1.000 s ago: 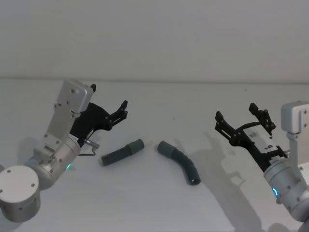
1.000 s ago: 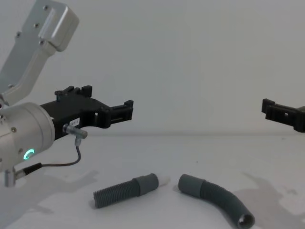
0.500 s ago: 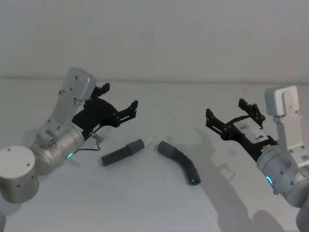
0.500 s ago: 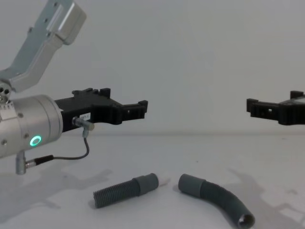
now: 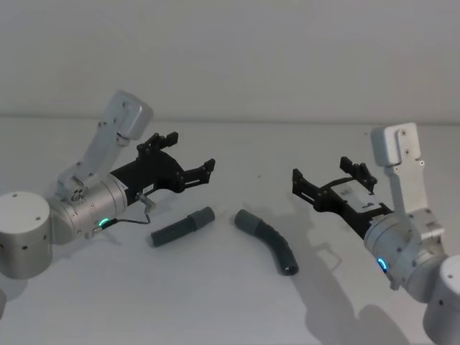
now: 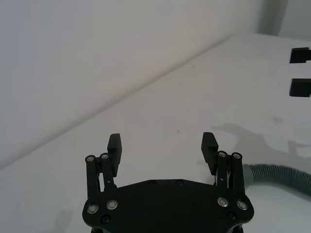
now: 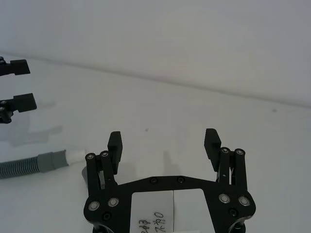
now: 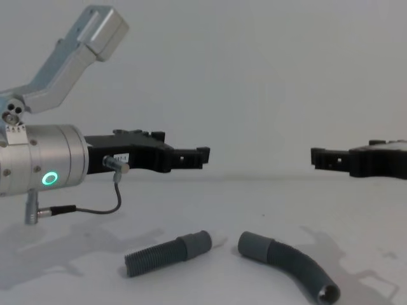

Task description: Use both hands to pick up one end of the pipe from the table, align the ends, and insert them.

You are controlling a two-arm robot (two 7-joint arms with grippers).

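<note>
Both pieces of the pipe lie on the white table. The straight piece points its white tip at the grey cuff of the curved piece, with a small gap between the ends. My left gripper hovers open above and behind the straight piece. On the other side, my right gripper hangs open, well above the table and to the right of the curved piece. The right wrist view shows the straight piece past its open gripper. The left wrist view shows the curved piece past its open gripper.
A pale wall rises behind the table's far edge. A thin black cable loops under the left wrist. The two grippers face each other across a wide gap above the pipe pieces.
Both arms have swung inward toward the middle, bringing the open grippers closer to each other and level. The two pipe pieces have not moved.
</note>
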